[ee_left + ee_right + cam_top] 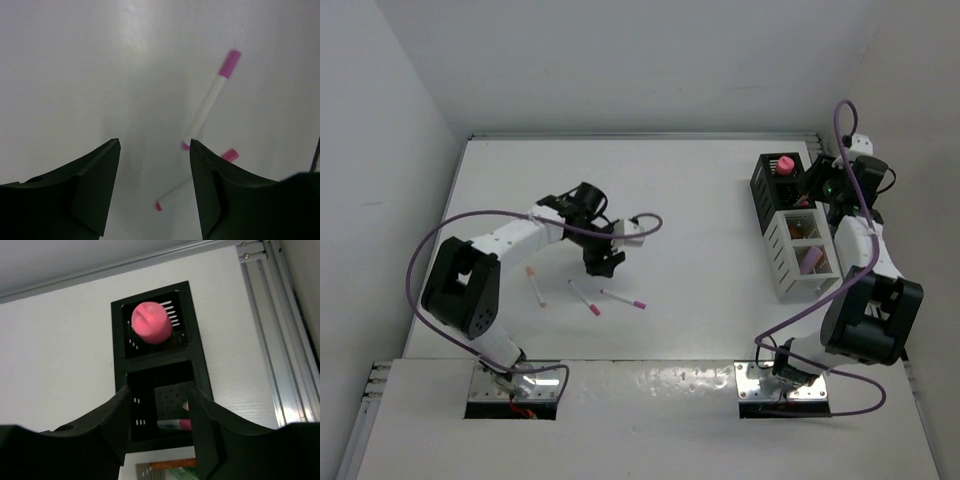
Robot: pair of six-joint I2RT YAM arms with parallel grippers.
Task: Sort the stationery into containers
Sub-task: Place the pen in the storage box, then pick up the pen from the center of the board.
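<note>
Okay, left gripper (155,145) hangs partly open and empty above loose pens (210,102) left of centre, so square jaws across one pen before closing; right gripper (159,395), parted and empty, hovers over black holder (150,362) far right.

Bright, even light from overhead, glare pooling on the counter (140,30). The left wrist's pen (210,105) looks soft and blurred, and shadows are faint.

White pens (207,107), pink tips; black holder (761,188); white slatted rack (778,262); pink piece (151,322).
</note>
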